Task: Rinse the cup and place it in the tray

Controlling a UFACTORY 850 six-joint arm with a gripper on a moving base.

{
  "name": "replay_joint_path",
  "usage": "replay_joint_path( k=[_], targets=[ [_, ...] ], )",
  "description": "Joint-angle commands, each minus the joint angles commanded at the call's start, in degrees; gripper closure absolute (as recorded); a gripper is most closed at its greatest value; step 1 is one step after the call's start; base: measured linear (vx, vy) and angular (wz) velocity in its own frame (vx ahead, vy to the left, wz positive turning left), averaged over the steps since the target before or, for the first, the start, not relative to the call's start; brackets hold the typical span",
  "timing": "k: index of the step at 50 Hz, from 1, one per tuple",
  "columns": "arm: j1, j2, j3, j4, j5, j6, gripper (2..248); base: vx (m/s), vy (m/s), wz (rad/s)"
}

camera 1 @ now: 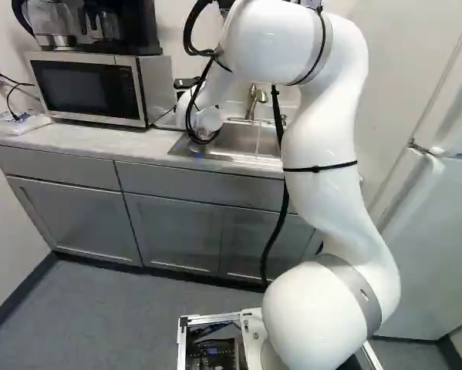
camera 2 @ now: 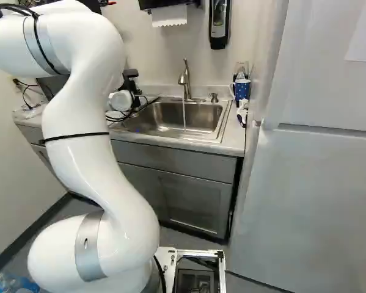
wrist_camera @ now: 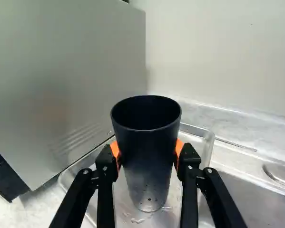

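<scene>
Water (camera 2: 184, 116) falls in a thin stream from the brushed-metal faucet (camera 2: 184, 80) into the stainless-steel sink (camera 2: 223, 122), well apart from the cup we hold. Our black two-fingered gripper (camera 2: 132, 85) is clenched around a tall black tapered cup (wrist_camera: 150, 142), its orange pads (wrist_camera: 114, 148) pressing on the cup from two opposite sides. The cup stands upright between the fingers, mouth up, and we see droplets near its narrow base. Under it lies a shallow, shiny metal tray (wrist_camera: 209, 137) with rounded corners and a raised rim; the base of the cup is over the tray's floor, though we cannot tell whether the two touch. Wet patches show on that floor around the base.

On one side of the tray rises the plain grey flank of a silver microwave (camera 1: 130, 91) with a dark door; on the other side is the sink. At the top of the left base view, we see a black coffee maker (camera 1: 121, 27) on top of the microwave. Grey cabinets (camera 1: 76, 223) run beneath the pale countertop (camera 1: 76, 137). Past the sink, at the right of the right base view, a blue patterned cup (camera 2: 241, 88) stands by the wall. We have a black and grey dispenser (camera 2: 219, 23) on the wall above, and beside it white paper towel (camera 2: 169, 16) hangs from a dark holder (camera 2: 161, 3).
</scene>
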Motion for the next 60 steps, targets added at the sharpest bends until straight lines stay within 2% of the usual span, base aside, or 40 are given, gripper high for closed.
replay_joint_path(
  k=[5, 6, 10, 11, 15, 16, 20, 21, 60],
  targets=[
    [0.0, 0.0, 0.0, 0.0, 0.0, 0.0, 126, 0.0, 0.0, 0.0],
    [0.0, 0.0, 0.0, 0.0, 0.0, 0.0, 107, 0.0, 0.0, 0.0],
    [0.0, 0.0, 0.0, 0.0, 0.0, 0.0, 107, 0.0, 0.0, 0.0],
    [0.0, 0.0, 0.0, 0.0, 0.0, 0.0, 74, 0.0, 0.0, 0.0],
    [0.0, 0.0, 0.0, 0.0, 0.0, 0.0, 74, 0.0, 0.0, 0.0],
    [0.0, 0.0, 0.0, 0.0, 0.0, 0.0, 39, 0.0, 0.0, 0.0],
    [0.0, 0.0, 0.0, 0.0, 0.0, 0.0, 39, 0.0, 0.0, 0.0],
    [0.0, 0.0, 0.0, 0.0, 0.0, 0.0, 5, 0.0, 0.0, 0.0],
    [0.0, 2.5, -0.7, 0.0, -0.2, 0.0, 3, 0.0, 0.0, 0.0]
  ],
)
